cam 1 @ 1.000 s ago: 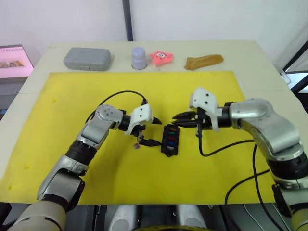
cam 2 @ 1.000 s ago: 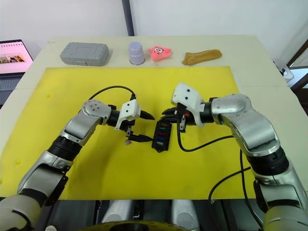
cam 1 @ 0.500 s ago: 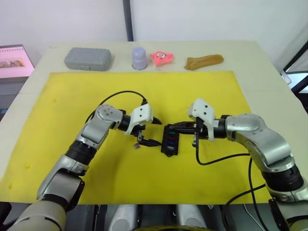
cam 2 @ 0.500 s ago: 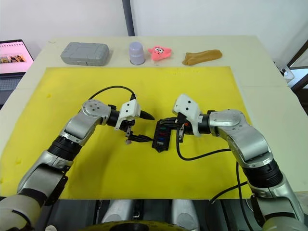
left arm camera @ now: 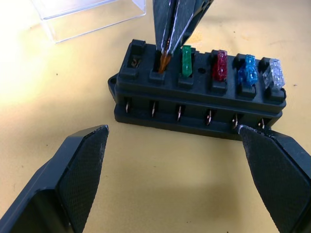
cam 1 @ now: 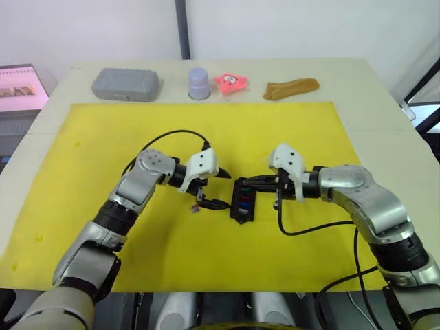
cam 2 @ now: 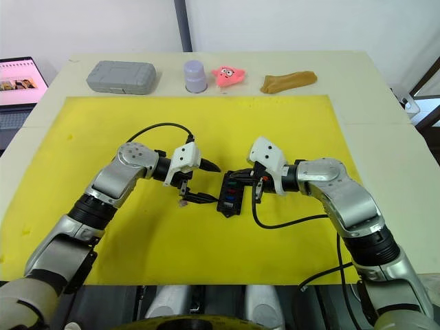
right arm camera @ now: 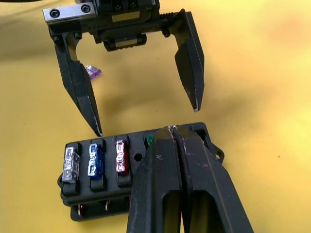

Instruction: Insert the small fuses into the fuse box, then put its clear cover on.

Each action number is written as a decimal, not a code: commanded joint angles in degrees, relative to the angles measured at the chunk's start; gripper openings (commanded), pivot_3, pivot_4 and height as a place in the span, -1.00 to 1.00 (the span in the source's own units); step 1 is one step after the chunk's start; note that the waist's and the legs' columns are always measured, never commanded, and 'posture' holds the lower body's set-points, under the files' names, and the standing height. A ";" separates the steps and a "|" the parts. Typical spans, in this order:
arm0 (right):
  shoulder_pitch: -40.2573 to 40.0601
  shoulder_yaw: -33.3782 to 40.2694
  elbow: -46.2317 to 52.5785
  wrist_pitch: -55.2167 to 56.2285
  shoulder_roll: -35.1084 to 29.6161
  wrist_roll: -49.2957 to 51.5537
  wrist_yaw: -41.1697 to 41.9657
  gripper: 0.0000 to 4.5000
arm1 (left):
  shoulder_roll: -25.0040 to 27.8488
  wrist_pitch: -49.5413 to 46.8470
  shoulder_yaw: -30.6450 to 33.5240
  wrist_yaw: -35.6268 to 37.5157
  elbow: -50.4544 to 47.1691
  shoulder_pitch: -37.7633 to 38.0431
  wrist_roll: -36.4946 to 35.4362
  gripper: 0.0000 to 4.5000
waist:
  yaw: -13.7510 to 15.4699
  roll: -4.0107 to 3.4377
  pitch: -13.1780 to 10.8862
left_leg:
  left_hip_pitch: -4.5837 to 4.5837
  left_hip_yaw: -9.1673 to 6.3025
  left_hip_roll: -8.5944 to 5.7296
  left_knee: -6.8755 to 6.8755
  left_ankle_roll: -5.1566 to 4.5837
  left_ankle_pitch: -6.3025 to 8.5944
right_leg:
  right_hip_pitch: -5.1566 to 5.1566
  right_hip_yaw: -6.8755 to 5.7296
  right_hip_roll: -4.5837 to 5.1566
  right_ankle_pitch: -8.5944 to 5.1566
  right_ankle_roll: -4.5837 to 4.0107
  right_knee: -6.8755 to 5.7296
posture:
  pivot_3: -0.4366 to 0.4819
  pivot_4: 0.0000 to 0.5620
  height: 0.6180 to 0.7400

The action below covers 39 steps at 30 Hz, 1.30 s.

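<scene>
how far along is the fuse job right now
Four fuses sit in the fuse box: green, red, blue and clear. The right gripper is pushing an orange fuse into the fifth slot. Left: the purple fuse on the mat, the empty end slot, and the cover.

The fuse box (left arm camera: 194, 102) is matt black moulded plastic with small coppery metal pins along its side. The fuses (left arm camera: 222, 65) in it are glossy translucent plastic. The cover (left arm camera: 90, 17) is clear, shiny plastic. The left hand's fingers (left arm camera: 80, 177) carry rough, finely textured black pads. The mat (cam 1: 96, 151) looks soft and matt yellow.
</scene>
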State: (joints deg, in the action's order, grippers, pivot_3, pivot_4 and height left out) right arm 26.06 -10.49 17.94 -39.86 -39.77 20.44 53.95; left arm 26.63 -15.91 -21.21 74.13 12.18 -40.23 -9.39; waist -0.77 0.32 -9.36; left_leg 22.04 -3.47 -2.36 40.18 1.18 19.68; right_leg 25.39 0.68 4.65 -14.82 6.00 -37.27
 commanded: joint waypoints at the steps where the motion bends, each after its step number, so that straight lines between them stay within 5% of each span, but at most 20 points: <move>1: 0.71 -1.92 -1.90 1.17 0.06 -1.56 0.64 -0.98 | 0.26 0.05 1.07 0.24 -2.30 -0.64 -0.48 1.00 | 0.00 0.00 0.00 | -0.01 0.00 0.00 0.00 0.00 0.00 | -0.01 0.00 0.00 0.00 0.00 0.00 | -0.05 -0.47 1.00; 24: 4.61 -11.89 -6.91 -4.59 -4.41 -9.42 2.91 -0.98 | 0.54 -1.34 0.65 0.98 -5.54 1.10 -0.64 1.00 | 0.26 0.04 0.08 | -0.69 -0.02 0.00 -0.10 -0.03 0.02 | -0.72 0.00 0.01 0.00 0.00 0.09 | -0.05 -0.47 1.00; 39: 9.69 1.05 -0.31 -10.42 -0.80 2.38 2.52 -0.98 | 1.38 -0.67 1.54 1.78 -4.57 0.58 -0.84 1.00 | 0.18 0.08 0.09 | -0.66 -0.04 0.00 -0.10 -0.03 0.02 | -0.69 0.01 0.01 0.00 0.00 0.11 | -0.05 -0.47 1.00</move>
State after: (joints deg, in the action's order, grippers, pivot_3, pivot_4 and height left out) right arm 33.72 -13.19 14.73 -48.84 -40.92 20.01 56.54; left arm 27.38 -17.00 -21.21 75.47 8.57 -38.73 -9.45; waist -0.58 0.40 -9.27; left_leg 21.39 -3.51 -2.35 40.07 1.15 19.70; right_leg 24.71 0.69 4.66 -14.82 6.00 -37.16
